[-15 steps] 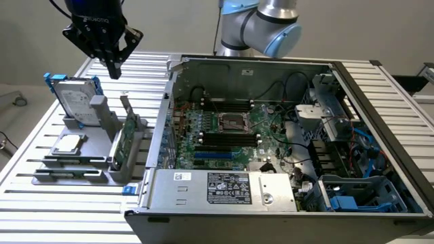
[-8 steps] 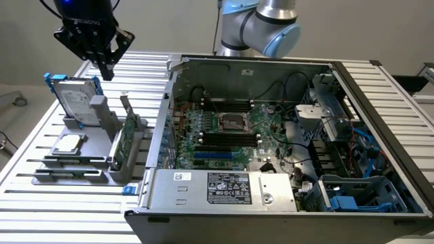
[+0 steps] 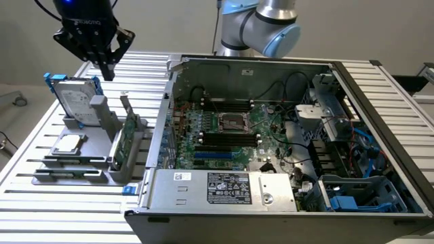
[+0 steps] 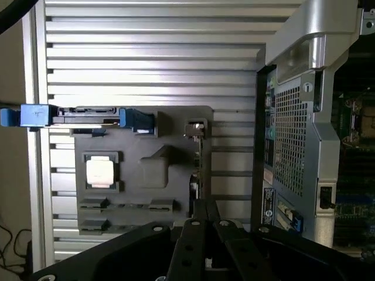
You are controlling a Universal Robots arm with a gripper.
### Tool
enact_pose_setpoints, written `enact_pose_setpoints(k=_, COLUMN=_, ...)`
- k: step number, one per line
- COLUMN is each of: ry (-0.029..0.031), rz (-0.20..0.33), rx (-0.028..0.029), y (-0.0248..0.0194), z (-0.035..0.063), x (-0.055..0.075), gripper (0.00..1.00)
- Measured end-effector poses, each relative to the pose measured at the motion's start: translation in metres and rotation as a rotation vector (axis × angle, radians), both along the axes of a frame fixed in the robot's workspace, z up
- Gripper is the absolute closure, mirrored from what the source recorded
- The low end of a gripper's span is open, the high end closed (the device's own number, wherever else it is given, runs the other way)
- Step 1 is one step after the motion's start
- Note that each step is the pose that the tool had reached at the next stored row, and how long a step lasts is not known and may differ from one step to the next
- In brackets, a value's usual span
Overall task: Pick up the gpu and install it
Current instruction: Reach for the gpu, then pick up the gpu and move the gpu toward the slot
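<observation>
The gpu [image 3: 120, 141] stands on edge in a grey holder [image 3: 95, 168] on the slatted table, green board showing and its silver bracket pointing up. My gripper [image 3: 107, 75] hangs high above the table, over the holder and near the gpu. Its fingers are shut with nothing between them. In the wrist view the gpu [image 4: 196, 132] appears edge-on as a thin strip, just beyond my shut gripper [image 4: 202, 206].
A silver hard drive in a blue frame [image 3: 73, 99] stands in the same holder, with a processor chip [image 3: 68, 144] lying beside it. The open computer case [image 3: 285, 203] with its motherboard [image 3: 230, 134] lies on the exterior view's right. The case wall [image 4: 293, 146] is close by.
</observation>
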State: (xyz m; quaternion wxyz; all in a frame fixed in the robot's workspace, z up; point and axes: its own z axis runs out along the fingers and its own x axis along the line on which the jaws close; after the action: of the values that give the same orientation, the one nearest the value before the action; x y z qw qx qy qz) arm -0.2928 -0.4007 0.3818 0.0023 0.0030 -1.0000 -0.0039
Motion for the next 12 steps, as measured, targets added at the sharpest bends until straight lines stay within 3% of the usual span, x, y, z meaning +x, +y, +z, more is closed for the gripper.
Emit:
enact_pose_setpoints(k=2, ry=-0.0234, rz=0.008, rx=0.0, y=0.0, z=0.0, x=-0.0004, gripper=0.89)
enact_pose_setpoints(k=3, ry=-0.0271, rz=0.01, rx=0.0, y=0.0, z=0.0, x=-0.0016, gripper=0.89)
enact_pose_setpoints(k=12, ry=-0.0271, rz=0.011, rx=-0.0003, y=0.0, z=0.0001, x=-0.0024, gripper=0.89)
